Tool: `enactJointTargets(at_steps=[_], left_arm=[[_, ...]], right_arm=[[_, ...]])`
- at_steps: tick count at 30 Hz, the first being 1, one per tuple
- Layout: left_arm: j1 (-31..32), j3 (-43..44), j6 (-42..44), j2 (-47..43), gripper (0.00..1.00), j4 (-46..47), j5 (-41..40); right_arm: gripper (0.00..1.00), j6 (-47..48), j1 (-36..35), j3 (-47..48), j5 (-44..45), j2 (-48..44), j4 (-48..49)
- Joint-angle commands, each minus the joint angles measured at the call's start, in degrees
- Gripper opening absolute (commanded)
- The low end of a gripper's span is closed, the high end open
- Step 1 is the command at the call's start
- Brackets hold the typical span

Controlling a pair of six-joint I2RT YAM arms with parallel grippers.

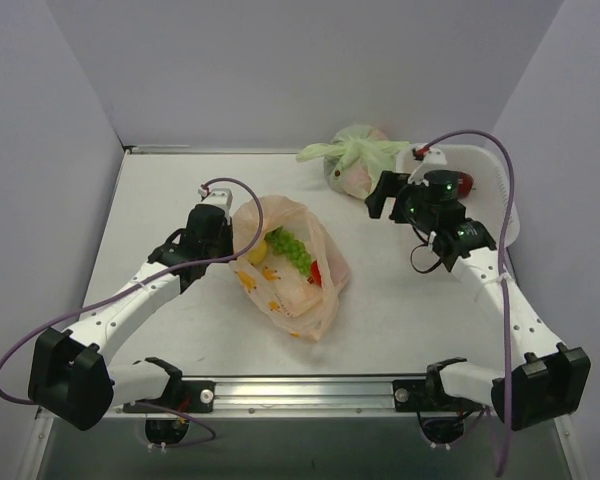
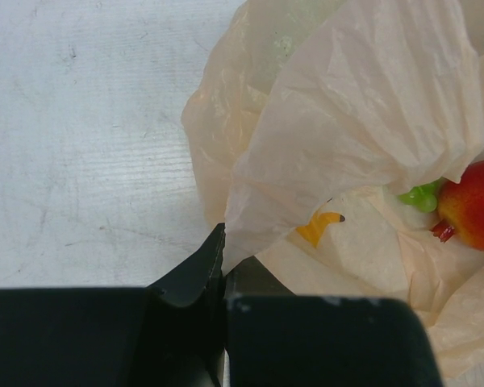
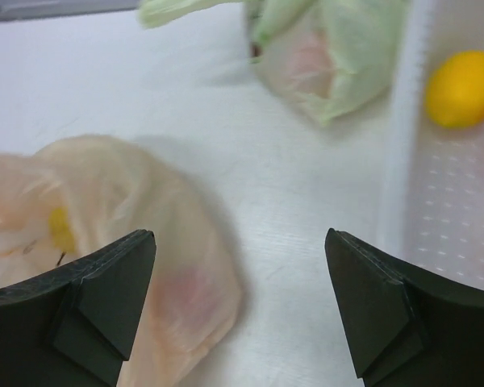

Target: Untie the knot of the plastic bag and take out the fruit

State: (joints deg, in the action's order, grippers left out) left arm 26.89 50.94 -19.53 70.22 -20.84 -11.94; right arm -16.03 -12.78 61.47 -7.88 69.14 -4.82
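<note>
The peach-orange plastic bag (image 1: 285, 265) lies mid-table with its mouth open; no tied knot shows. Inside I see the fruit: a green grape bunch (image 1: 290, 250), a yellow one (image 1: 256, 252) and a red one (image 1: 315, 272). My left gripper (image 1: 230, 232) is at the bag's left rim, shut on a fold of its film (image 2: 250, 234). The left wrist view shows a red fruit (image 2: 474, 205) in the bag. My right gripper (image 1: 385, 197) is open and empty, above the table between the two bags; the peach-orange bag (image 3: 145, 242) shows at its left in the right wrist view.
A knotted pale green bag (image 1: 358, 155) lies at the back, also in the right wrist view (image 3: 323, 56). A white tray (image 1: 504, 205) at the right holds a red fruit (image 1: 463, 183) and a yellow fruit (image 3: 461, 87). Walls enclose the table.
</note>
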Motion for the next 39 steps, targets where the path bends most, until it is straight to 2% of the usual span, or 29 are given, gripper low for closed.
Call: enactJointTargets(at_steps=[1, 2, 4, 5, 9, 12, 19, 24, 27, 31, 39], left_arm=[[-0.3, 2.7, -0.2, -0.4, 0.01, 0.8, 1.2], [-0.3, 2.7, -0.2, -0.5, 0.01, 0.8, 1.4], [-0.3, 2.7, -0.2, -0.6, 0.01, 0.9, 1.4], [-0.3, 2.6, -0.2, -0.8, 0.01, 0.9, 1.4], [-0.3, 2.6, -0.2, -1.0, 0.01, 0.9, 1.5], [-0.3, 2.5, -0.2, -1.1, 0.01, 0.9, 1.4], [-0.3, 2.5, -0.3, -1.7, 0.01, 0.9, 1.5], [-0.3, 2.5, -0.3, -1.8, 0.01, 0.9, 2.1], [-0.3, 2.6, -0.1, -1.7, 0.01, 1.2, 3.1], [-0.3, 2.5, 0.0, -1.7, 0.01, 1.5, 4.2], [-0.3, 2.4, 0.1, -1.0, 0.01, 2.0, 5.6]], right_arm=[[0.88, 3.8, -7.9, 1.0, -4.7, -2.1, 0.8], [0.87, 5.4, -12.6, 1.4, -5.1, -1.6, 0.3], [0.85, 7.0, -16.6, 2.9, -7.9, -0.6, 0.0], [0.84, 8.9, -20.8, 3.6, -8.6, 1.2, -0.9], [0.84, 15.4, -28.9, 8.6, -10.6, 8.2, -6.4], [0.84, 18.1, -32.0, 11.4, -11.8, 13.9, -9.0], [0.83, 21.3, -34.1, 16.2, -11.0, 26.2, -16.0], [0.83, 21.6, -34.2, 14.4, 0.8, 27.3, -17.2], [0.85, 23.1, -34.2, 12.6, 5.0, 26.7, -17.2], [0.90, 23.9, -34.2, 11.1, 7.7, 27.4, -17.2], [0.91, 22.9, -33.8, 9.8, 11.2, 32.0, -17.2]])
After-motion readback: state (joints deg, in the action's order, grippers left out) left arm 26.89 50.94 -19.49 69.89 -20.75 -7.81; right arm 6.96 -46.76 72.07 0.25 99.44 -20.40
